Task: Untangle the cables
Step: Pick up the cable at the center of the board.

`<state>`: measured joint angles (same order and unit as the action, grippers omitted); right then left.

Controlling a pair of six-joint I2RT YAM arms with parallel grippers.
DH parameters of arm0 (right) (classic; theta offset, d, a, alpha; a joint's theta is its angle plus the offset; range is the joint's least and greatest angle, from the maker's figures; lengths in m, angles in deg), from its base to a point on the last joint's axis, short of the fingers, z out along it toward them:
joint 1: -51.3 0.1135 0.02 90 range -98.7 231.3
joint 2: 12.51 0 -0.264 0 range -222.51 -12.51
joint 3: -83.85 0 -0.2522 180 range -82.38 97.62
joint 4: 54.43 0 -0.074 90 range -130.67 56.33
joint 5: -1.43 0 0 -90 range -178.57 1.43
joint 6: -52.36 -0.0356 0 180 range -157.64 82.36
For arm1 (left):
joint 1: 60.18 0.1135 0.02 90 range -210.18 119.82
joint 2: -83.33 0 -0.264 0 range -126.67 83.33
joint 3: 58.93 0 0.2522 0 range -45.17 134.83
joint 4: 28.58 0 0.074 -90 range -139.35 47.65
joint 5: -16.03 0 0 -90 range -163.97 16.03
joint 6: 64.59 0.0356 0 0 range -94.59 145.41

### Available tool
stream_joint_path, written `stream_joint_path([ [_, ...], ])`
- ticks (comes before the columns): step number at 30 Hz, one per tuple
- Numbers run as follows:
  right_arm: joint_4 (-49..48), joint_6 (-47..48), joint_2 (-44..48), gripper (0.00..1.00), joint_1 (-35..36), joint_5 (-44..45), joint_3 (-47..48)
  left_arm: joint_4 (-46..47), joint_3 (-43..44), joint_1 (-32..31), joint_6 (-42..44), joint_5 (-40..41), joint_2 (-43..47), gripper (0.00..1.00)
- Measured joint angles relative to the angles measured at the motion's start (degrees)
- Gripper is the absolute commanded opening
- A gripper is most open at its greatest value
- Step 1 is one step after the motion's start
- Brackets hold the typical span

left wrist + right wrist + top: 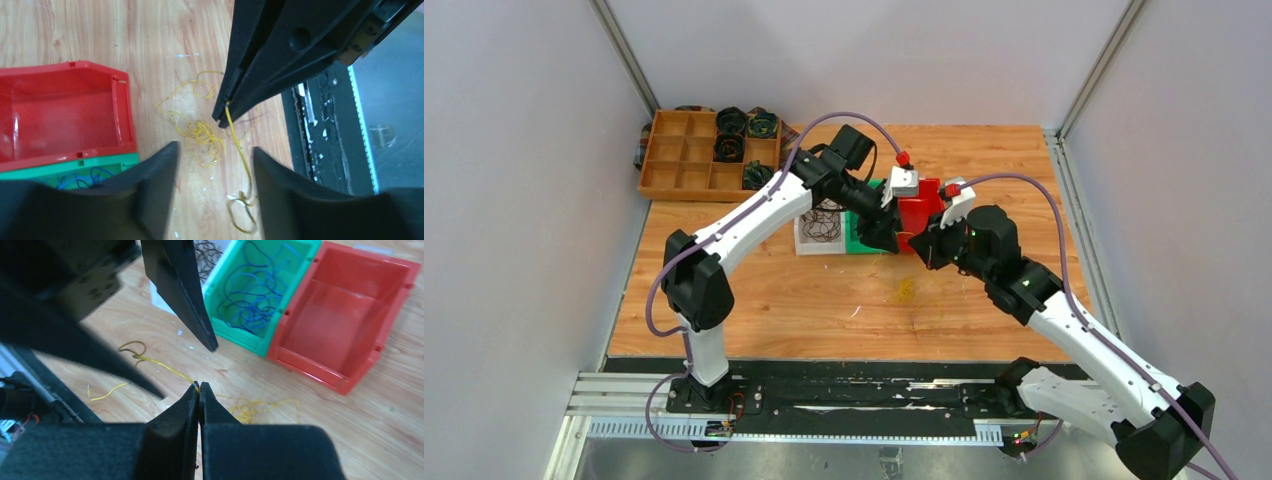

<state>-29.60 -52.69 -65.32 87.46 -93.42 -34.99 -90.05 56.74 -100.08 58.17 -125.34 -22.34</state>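
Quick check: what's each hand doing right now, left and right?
Left hand: open, holding nothing.
Right hand: closed on a yellow cable.

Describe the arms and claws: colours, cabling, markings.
Left arm and right arm match: white link shells, black joint housings. A lilac hose runs along each to a red connector. Left claw and right claw are matte black, with two tapered fingers.

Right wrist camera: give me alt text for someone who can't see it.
The right gripper is shut on a thin yellow cable over a wooden table. Beyond it sit a green bin holding blue cables and an empty red bin.
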Motion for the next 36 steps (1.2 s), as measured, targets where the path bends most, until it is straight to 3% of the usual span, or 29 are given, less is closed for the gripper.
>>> stream_joint_path([
  [2, -1.0, -0.3, -0.4, 0.01, -0.7, -2.7, 0.0, -0.1, 0.0, 0.0, -0.1, -0.1, -0.5, 0.11],
  [3, -1.6, -0.4, -0.8, 0.01, -1.1, -4.3, 0.0, 0.0, 0.0, 0.0, -0.2, -0.2, -0.5, 0.02],
  [4, -1.9, -0.5, -1.2, 0.02, -1.5, -5.7, 0.0, 0.0, 0.1, 0.0, -0.2, -0.2, -0.5, 0.01],
  [11, -5.2, -0.7, -0.7, 0.32, -3.7, -8.3, -1.4, 0.1, 0.5, 0.0, -0.6, 3.3, 0.0, 0.01],
  [17, -10.3, -0.1, 3.4, 0.5, -4.1, -3.1, -9.4, 1.6, 0.6, 0.0, -4.0, 9.6, 2.9, 0.01],
  [22, -14.4, 0.2, 5.3, 0.52, -4.1, -0.5, -14.3, 3.3, 2.0, 0.0, -7.0, 14.3, 5.8, 0.01],
  [28, -24.3, -0.9, -0.3, 0.52, -4.1, -2.1, -14.7, 3.4, 12.0, 0.0, -11.3, 14.3, 6.9, 0.01],
  [36, -34.9, -4.9, -12.3, 0.4, -4.1, -7.6, -14.3, 0.7, 20.3, 0.0, -14.8, 13.4, 10.7, 0.0],
])
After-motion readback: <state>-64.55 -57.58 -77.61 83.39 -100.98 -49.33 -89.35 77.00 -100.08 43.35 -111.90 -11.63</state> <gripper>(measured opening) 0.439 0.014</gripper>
